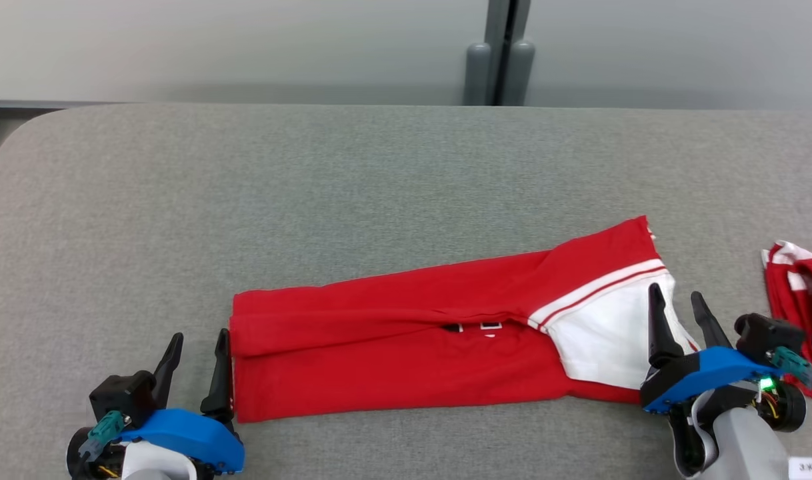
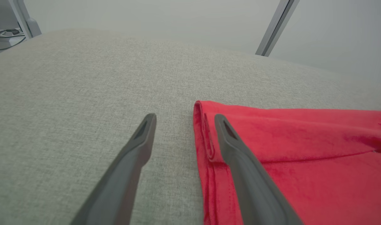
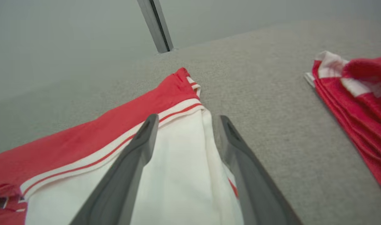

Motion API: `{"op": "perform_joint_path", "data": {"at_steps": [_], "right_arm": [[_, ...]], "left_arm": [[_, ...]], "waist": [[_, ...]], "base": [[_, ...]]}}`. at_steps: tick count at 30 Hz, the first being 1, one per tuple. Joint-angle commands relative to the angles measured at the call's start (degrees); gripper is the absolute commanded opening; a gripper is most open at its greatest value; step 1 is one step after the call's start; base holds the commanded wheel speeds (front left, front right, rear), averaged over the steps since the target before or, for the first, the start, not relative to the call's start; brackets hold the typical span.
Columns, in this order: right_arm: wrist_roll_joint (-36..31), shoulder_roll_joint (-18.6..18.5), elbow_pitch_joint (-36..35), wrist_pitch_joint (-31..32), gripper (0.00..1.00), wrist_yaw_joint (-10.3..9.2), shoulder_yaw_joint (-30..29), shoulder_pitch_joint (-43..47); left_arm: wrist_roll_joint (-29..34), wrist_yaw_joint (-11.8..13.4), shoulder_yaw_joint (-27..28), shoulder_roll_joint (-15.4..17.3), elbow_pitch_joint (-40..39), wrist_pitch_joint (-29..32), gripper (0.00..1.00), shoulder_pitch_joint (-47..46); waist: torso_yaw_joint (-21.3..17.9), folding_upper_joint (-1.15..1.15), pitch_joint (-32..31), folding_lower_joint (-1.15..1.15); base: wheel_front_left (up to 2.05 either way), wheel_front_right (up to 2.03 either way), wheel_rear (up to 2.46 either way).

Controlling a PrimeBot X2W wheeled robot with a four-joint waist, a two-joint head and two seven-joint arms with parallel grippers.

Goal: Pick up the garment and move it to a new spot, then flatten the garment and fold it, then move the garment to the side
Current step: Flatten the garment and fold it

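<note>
The garment is red with a white, striped end and lies folded into a long strip across the near part of the grey table. My left gripper stands open at its left end. In the left wrist view my left gripper has one finger over the garment hem and the other over bare table. My right gripper stands open at the white right end. In the right wrist view my right gripper straddles the white edge of the garment. Neither gripper holds cloth.
A second red and white garment lies bunched at the table's right edge, also seen as the red and white pile to the right of my right gripper. A grey wall and a post stand behind the table.
</note>
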Motion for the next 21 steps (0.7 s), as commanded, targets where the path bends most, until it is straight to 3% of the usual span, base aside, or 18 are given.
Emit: {"op": "perform_joint_path", "data": {"at_steps": [1, 7, 9, 13, 16, 18, 19, 21], "right_arm": [[-2.2, -0.3, 2.4, -0.2, 1.00, 0.03, -1.1, -2.0], [-12.8, -0.3, 11.6, 2.0, 1.00, 0.03, -10.0, -6.6], [-13.3, -0.2, 14.4, 2.3, 1.00, 0.03, -11.3, -8.3], [-11.5, 0.4, 21.5, 2.6, 1.00, 0.11, -8.6, -9.9], [-5.7, 1.1, 26.1, 2.3, 1.00, 0.37, -1.7, -11.3], [-1.1, 1.3, 27.4, 2.0, 0.39, 0.38, 3.8, -11.6], [1.1, 1.3, 27.4, 2.0, 0.00, 0.38, 6.1, -11.5], [3.7, 1.2, 26.7, 1.4, 0.00, 0.36, 9.2, -11.0]], "left_arm": [[0.6, 0.1, -0.2, -0.1, -0.5, -0.1, 1.00, 0.3], [0.2, 0.1, -1.3, -0.3, -1.2, -0.1, 1.00, -0.6], [-0.1, 0.1, -1.8, -0.2, -1.3, -0.1, 1.00, -1.0], [-0.5, 0.1, -2.0, 0.1, -1.7, -0.1, 1.00, -1.1], [-0.7, 0.1, -1.9, 0.4, -1.8, -0.1, 1.00, -1.0], [-0.6, 0.1, -2.1, 0.3, -1.9, -0.1, 1.00, -1.1], [-0.6, 0.1, -2.1, 0.3, -1.9, -0.1, 1.00, -1.1], [-0.5, 0.1, -2.4, 0.3, -2.2, -0.1, 1.00, -0.9]], "waist": [[1.0, 0.00, 0.4, 0.00], [4.0, 0.00, 1.6, 0.00], [4.9, 0.00, 1.9, 0.00], [5.4, 0.00, 2.2, 0.00], [5.1, 0.00, 2.4, 0.00], [4.6, 0.00, 2.3, 0.00], [4.2, 0.00, 2.3, 0.00], [3.3, 0.00, 2.1, 0.00]], "base": [[0.00, 0.00, 0.00], [0.00, 0.00, 0.00], [0.00, 0.00, 0.00], [0.00, 0.00, 0.00], [0.00, 0.00, 0.00], [0.00, 0.00, 0.00], [0.00, 0.00, 0.00], [0.00, 0.00, 0.00]]}}
